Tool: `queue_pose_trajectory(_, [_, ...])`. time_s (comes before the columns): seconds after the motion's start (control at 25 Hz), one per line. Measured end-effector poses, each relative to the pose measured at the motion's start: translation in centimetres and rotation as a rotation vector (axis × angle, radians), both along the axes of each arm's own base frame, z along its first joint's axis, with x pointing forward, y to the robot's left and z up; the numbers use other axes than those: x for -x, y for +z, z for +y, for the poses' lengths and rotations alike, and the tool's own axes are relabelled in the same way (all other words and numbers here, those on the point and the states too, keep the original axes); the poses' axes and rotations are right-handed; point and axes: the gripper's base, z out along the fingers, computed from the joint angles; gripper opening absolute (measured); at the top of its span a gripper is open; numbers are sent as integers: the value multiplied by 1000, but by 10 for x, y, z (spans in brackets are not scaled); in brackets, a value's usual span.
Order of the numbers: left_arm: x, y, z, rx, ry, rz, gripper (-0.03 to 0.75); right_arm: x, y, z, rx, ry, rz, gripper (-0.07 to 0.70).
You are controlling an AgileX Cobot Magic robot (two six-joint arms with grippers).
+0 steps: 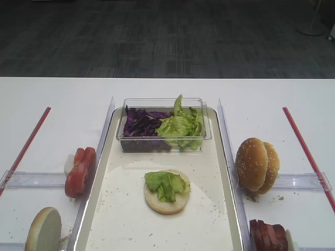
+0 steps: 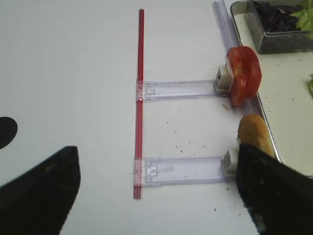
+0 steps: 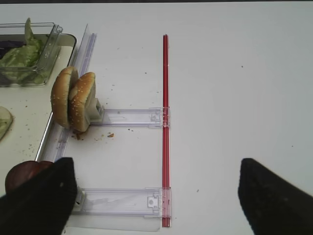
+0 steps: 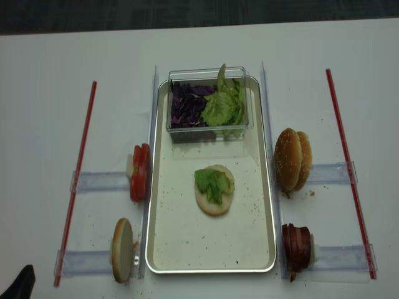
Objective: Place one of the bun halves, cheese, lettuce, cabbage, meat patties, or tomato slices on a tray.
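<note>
On the tray [image 1: 209, 219] lies a pale bun half [image 1: 166, 203] topped with a lettuce [image 1: 166, 184] leaf. Cabbage [image 1: 141, 124] and more lettuce fill a clear tub [image 1: 205, 130] at the tray's far end. Tomato slices [image 1: 79, 171] and a pale bun half [image 1: 43, 230] stand in the left racks. Sesame bun halves [image 1: 256, 164] and meat patties [image 1: 269, 235] stand in the right racks. Cheese is out of view. My left gripper [image 2: 156, 196] is open over bare table, its right finger beside the bun half [image 2: 255, 137]. My right gripper [image 3: 156, 200] is open, its left finger by the patties [image 3: 22, 174].
Red rods [image 4: 78, 180] [image 4: 349, 168] run along both outer sides, each joined to clear plastic rack rails [image 4: 100, 182] [image 4: 330, 172]. Clear strips [image 1: 225, 136] flank the tray's long edges. Crumbs dot the tray floor and the table near the racks.
</note>
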Motion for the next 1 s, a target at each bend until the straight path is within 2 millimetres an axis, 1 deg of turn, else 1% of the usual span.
queue_pose_trajectory(1.0, [0, 0, 0, 0, 0, 0, 598, 0, 0, 0, 0, 0, 0, 685])
